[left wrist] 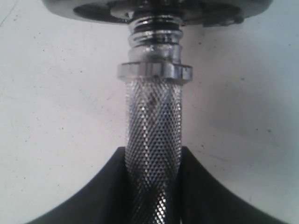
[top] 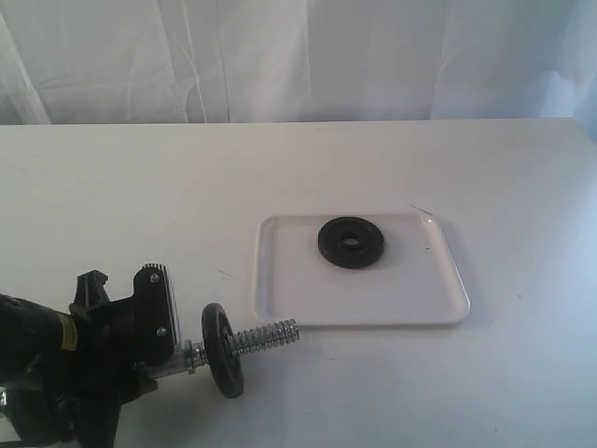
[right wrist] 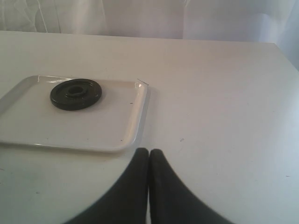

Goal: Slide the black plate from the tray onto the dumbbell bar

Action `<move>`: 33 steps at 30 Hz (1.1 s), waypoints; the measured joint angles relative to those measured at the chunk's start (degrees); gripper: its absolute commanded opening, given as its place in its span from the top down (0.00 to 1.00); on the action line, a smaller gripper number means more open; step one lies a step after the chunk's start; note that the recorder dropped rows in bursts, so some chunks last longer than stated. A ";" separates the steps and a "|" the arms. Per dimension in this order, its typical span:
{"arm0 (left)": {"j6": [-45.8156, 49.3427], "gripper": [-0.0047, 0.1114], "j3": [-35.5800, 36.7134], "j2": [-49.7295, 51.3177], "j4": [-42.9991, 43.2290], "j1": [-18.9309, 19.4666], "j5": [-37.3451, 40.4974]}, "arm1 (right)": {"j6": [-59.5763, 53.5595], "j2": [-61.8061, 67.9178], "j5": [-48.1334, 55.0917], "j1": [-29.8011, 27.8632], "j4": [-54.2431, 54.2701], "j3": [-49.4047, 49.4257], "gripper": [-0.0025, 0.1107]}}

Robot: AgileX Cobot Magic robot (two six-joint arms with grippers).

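Note:
One black plate (top: 350, 243) (right wrist: 76, 94) lies flat in the far half of the white tray (top: 373, 301) (right wrist: 70, 133). My left gripper (top: 164, 351) (left wrist: 153, 161) is shut on the knurled middle of the dumbbell bar (top: 269, 334) (left wrist: 153, 126), held roughly level just above the table, left of the tray. Another black disc (top: 222, 350) sits on the bar past a chrome collar (left wrist: 154, 71), and the threaded end points toward the tray. My right gripper (right wrist: 149, 155) is shut and holds nothing, hovering well short of the tray; the exterior view does not show it.
The white table (top: 112, 205) stretches around the tray to a pale curtain (top: 298, 56) at the back. The table's right edge (right wrist: 287, 56) shows in the right wrist view.

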 measured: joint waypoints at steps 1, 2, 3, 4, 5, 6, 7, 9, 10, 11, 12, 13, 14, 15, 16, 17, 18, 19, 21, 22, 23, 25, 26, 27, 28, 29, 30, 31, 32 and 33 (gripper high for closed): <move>0.00 0.96 0.22 -0.67 -0.11 -0.04 1.12 | 0.00 0.00 0.00 0.00 0.00 0.00 0.98; 0.00 0.96 0.49 -1.15 -0.11 -0.14 1.52 | 0.00 0.00 0.00 0.00 0.00 0.00 0.98; 0.00 0.96 0.63 -1.81 -0.11 -0.14 2.25 | 0.00 0.00 0.00 0.00 0.00 0.00 0.98; 0.00 0.96 0.86 -2.47 -0.21 -0.14 2.88 | 0.00 0.00 0.00 0.00 0.00 0.00 0.98; 0.00 0.96 0.88 -3.14 -0.21 -0.28 3.45 | 0.00 0.00 0.00 0.00 0.00 0.00 0.98; -0.08 0.96 0.99 -3.68 -0.21 -0.28 3.79 | 0.00 0.00 0.00 0.00 0.00 0.00 0.98; -0.08 0.96 0.99 -4.41 -0.21 -0.28 4.45 | 0.00 0.00 0.00 0.00 0.00 0.00 0.98; -0.08 0.96 0.99 -5.30 -0.21 -0.28 4.60 | 0.00 0.00 0.00 0.00 0.00 0.00 0.98; -0.24 0.96 0.99 -5.87 -0.21 -0.28 4.60 | 0.00 0.00 0.00 0.00 0.00 0.00 0.98; -0.34 0.96 0.99 -6.30 -0.32 -0.28 4.60 | 0.00 0.00 0.00 0.00 0.00 0.00 0.98; -0.76 0.96 0.99 -6.65 -0.32 -0.28 4.46 | 0.00 0.00 0.00 0.00 0.00 0.00 0.98; -1.10 0.96 0.99 -7.17 -0.32 -0.28 4.30 | 0.00 0.00 0.00 0.00 0.00 0.00 0.98; -1.31 0.96 0.99 -7.57 -0.32 -0.28 4.30 | 0.00 0.00 0.00 0.00 0.00 0.00 0.98; -1.59 0.96 0.99 -7.90 -0.32 -0.28 4.30 | 0.00 0.00 0.00 0.00 0.00 0.00 0.98; -1.68 0.96 0.99 -8.17 -0.32 -0.28 4.30 | 0.00 0.00 0.00 0.00 0.00 0.00 0.98; -1.81 0.96 0.99 -8.25 -0.32 -0.28 4.30 | 0.00 0.00 0.00 0.00 0.00 0.00 0.98; -1.98 0.96 0.99 -8.41 -0.32 -0.28 4.30 | 0.00 0.00 0.00 0.00 0.00 0.00 0.98; -2.25 0.96 0.99 -8.39 -0.32 -0.28 4.30 | 0.00 0.00 0.00 0.00 0.00 0.00 0.98; -2.48 0.96 0.99 -8.45 -0.32 -0.28 4.19 | 0.00 0.00 0.00 0.00 0.00 0.00 0.98; -2.61 0.96 0.99 -8.45 -0.32 -0.28 4.19 | 0.00 0.00 0.00 0.00 0.00 0.00 0.98; -2.70 0.96 0.99 -8.45 -0.32 -0.28 4.19 | 0.00 0.00 0.00 0.00 0.00 0.00 0.98; -2.85 0.96 0.99 -8.45 -0.32 -0.28 4.19 | 0.00 0.00 0.00 0.00 0.00 0.00 0.98; -2.85 0.96 0.99 -8.45 -0.32 -0.28 4.19 | 0.00 0.00 0.00 0.00 0.00 0.00 0.98; -2.85 0.96 0.99 -8.45 -0.32 -0.28 4.19 | 0.00 0.00 0.00 0.00 0.00 0.00 0.98; -2.85 0.96 0.99 -8.45 -0.32 -0.28 4.19 | 0.00 0.00 0.00 0.00 0.00 0.00 0.98; -2.85 0.96 0.99 -8.45 -0.32 -0.28 4.19 | 0.00 0.00 0.00 0.00 0.00 0.00 0.98; -2.85 0.96 0.99 -8.45 -0.32 -0.28 4.19 | 0.00 0.00 0.00 0.00 0.00 0.00 0.98; -2.98 0.96 0.99 -8.45 -0.32 -0.28 4.19 | 0.00 0.00 0.00 0.00 0.00 0.00 0.98; -2.96 0.96 0.99 -8.45 -0.32 -0.28 4.19 | 0.00 0.00 0.00 0.00 0.00 0.00 0.98; -2.96 0.96 0.99 -8.45 -0.32 -0.28 4.14 | 0.00 0.00 0.00 0.00 0.00 0.00 0.98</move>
